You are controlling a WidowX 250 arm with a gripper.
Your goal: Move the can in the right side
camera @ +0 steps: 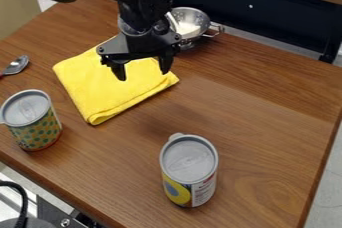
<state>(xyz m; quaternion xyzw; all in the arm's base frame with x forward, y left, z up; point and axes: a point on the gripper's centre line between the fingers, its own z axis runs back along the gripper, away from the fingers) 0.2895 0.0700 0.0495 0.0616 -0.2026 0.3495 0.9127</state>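
Gray-lidded can [189, 164] is standing upright, nearer the camera than the yellow cloth [110, 84] and to its right. Wooden table [260, 112] is carrying the cloth, which is lying folded. Black end effector [143, 70] is hanging above the cloth's far part, fingers spreading apart and gripping nothing. Dotted can [33, 124] is standing upright, left of the cloth's near corner. Metal colander [191, 24] is sitting beyond the cloth, to the right; spoon [16, 65] is lying to its left.

i'm seeing soft, bright light; a faint shadow is darkening the table [267, 107], the spoon [17, 64] glinting.
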